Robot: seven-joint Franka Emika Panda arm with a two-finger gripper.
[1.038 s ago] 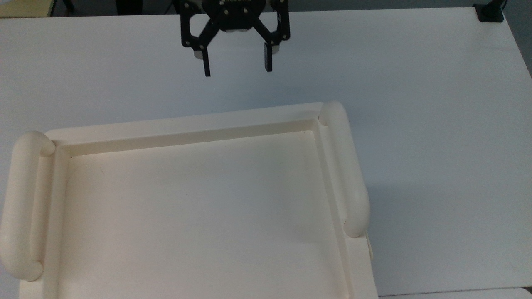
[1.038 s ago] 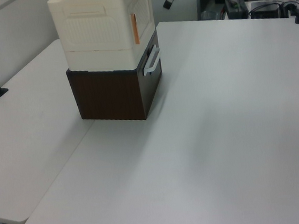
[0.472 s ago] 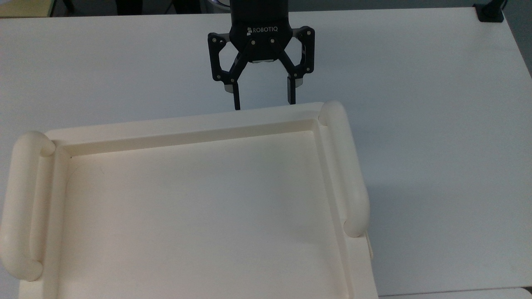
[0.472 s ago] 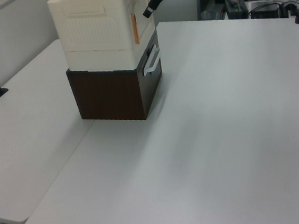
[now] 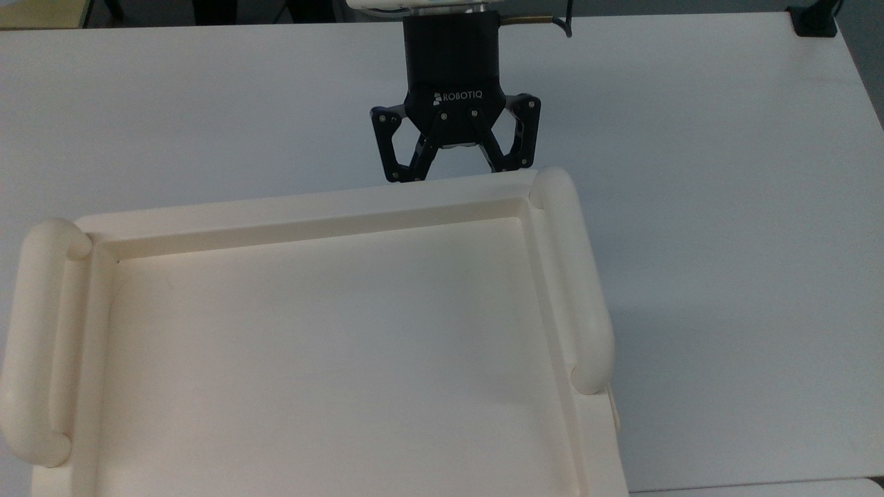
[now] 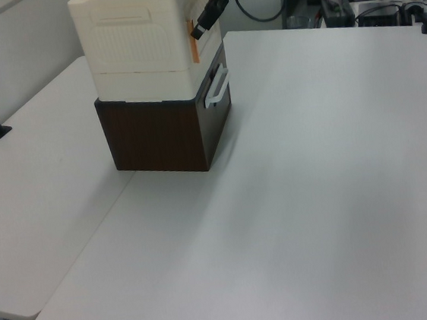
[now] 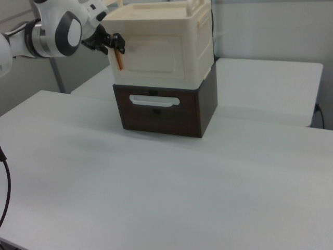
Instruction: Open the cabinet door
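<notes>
Claw (image 7: pixel 118 51) at cabinet door (image 7: pixel 156 60) edge, door closed

surface: white tabletop (image 6: pixel 332 193) | on it: dark brown drawer box (image 6: pixel 162 139) | stacked on the box: cream cabinet (image 6: pixel 140 41)

cream cabinet door (image 7: pixel 156 58) — upright, shut, front-facing

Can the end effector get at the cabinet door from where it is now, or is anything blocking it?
Probably yes. The end effector is already at the edge of the cabinet door, beside the orange strip, and nothing stands between them; the white table in front is bare.
</notes>
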